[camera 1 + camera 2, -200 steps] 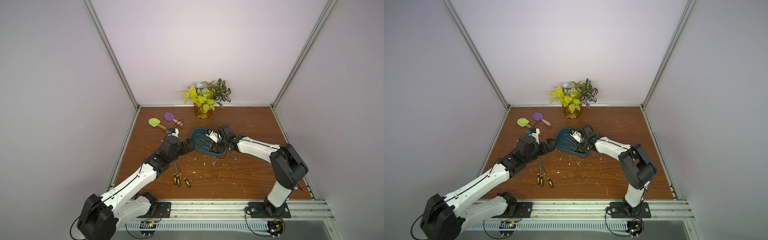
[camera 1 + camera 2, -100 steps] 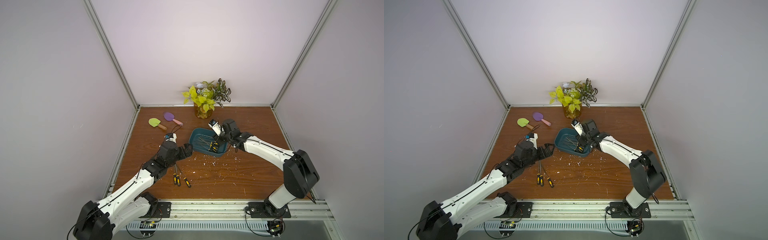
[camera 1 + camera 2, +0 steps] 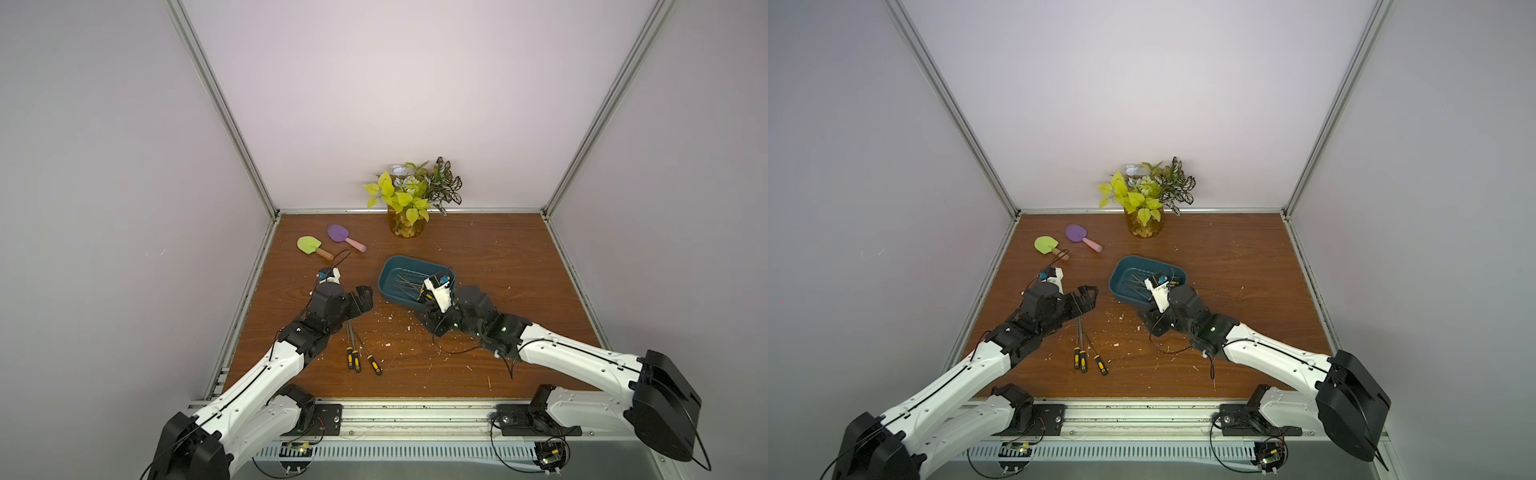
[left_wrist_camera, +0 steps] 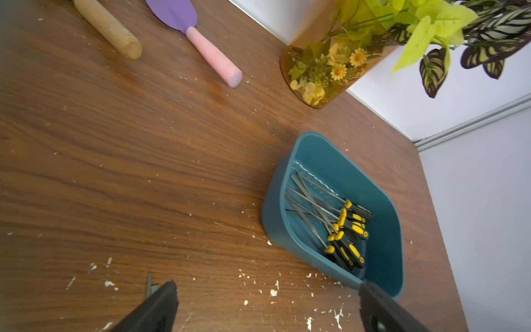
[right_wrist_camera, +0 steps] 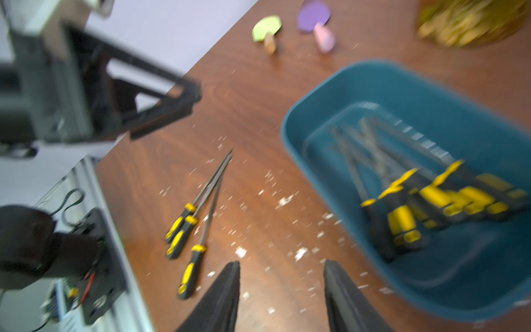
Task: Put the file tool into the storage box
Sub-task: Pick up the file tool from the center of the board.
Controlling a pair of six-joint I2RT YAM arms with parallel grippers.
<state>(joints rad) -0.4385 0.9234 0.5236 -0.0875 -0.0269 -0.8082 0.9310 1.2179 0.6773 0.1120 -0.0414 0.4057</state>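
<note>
Loose files (image 3: 358,353) lay on desk (image 3: 498,257), handles toward 6, just 6 o'clock of open, empty left fingers (image 3: 360,298); right fingers (image 3: 433,321), also parted and empty, sat farther off.

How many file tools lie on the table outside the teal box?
3. The first file and second file lie side by side, the third file beside them, all on the table nearer the front than the storage box. None seems hidden.

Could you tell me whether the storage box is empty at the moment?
Not empty: the storage box holds several yellow-handled files, seen in the left wrist view.
</note>
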